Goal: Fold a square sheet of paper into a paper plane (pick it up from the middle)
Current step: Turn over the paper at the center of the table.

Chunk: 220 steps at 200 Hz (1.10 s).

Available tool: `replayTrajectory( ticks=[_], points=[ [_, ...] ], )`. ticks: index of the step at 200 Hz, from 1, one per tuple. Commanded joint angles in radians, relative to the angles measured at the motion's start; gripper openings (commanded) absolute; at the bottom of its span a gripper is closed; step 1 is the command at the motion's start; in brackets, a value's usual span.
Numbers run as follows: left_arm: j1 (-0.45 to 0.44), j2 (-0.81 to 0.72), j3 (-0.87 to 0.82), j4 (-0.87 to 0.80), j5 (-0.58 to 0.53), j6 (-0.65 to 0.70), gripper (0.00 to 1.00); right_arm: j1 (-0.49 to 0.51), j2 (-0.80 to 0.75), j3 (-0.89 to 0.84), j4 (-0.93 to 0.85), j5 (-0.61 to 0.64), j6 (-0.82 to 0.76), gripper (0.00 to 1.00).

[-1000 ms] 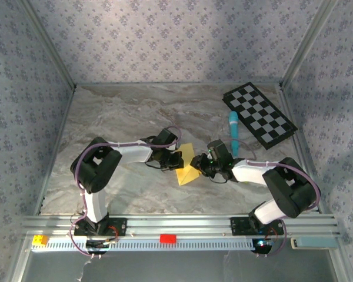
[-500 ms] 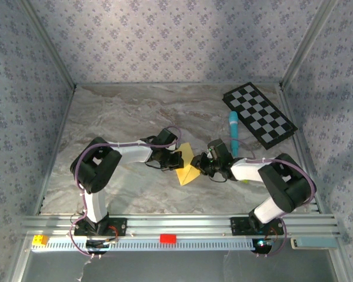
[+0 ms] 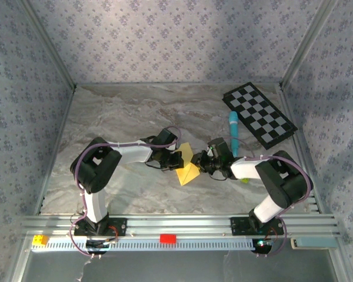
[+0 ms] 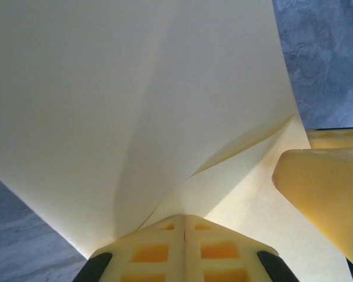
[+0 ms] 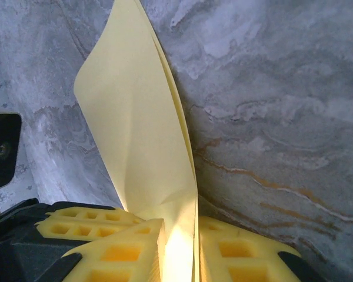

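Note:
The yellow paper (image 3: 187, 168) is a creased, partly folded wedge standing up off the marble table between the two grippers. My left gripper (image 3: 175, 160) is at its left edge. In the left wrist view its fingertips (image 4: 184, 222) are pressed together on the sheet (image 4: 135, 100), which fans up and away. My right gripper (image 3: 202, 163) is at the paper's right side. In the right wrist view the folded paper (image 5: 135, 117) runs down into a narrow gap between the right gripper's (image 5: 179, 247) fingers and lies against the right-hand one. The jaws stand slightly apart.
A black-and-white checkered board (image 3: 259, 114) lies at the back right, with a light-blue marker (image 3: 233, 134) beside it, just behind the right gripper. A tiny yellow-green ball (image 3: 245, 180) sits by the right forearm. A metal rail (image 3: 182, 224) runs along the near edge.
The right gripper has shifted slightly toward the back at the paper's right edge, and its forearm has swung in. The left gripper has stayed in place on the sheet.

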<state>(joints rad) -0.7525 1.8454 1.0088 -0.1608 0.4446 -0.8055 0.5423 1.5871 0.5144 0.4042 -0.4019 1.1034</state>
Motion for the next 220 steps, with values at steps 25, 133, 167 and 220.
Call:
replayTrajectory(
  ticks=[25,133,167,220],
  points=[
    [0.004,-0.049,-0.014,0.005,0.001,-0.003,0.06,-0.009,0.034,-0.007,0.054,-0.033,-0.022,0.16],
    [0.012,-0.292,-0.06,-0.025,-0.17,0.025,0.28,-0.055,-0.179,0.062,-0.274,0.0,-0.234,0.05],
    [0.048,-0.444,-0.13,-0.084,-0.334,-0.002,0.3,-0.012,-0.295,0.255,-0.74,0.244,-0.504,0.05],
    [0.128,-0.673,-0.259,-0.137,-0.509,-0.097,0.34,0.163,-0.246,0.518,-1.137,0.833,-0.603,0.05]
  ],
)
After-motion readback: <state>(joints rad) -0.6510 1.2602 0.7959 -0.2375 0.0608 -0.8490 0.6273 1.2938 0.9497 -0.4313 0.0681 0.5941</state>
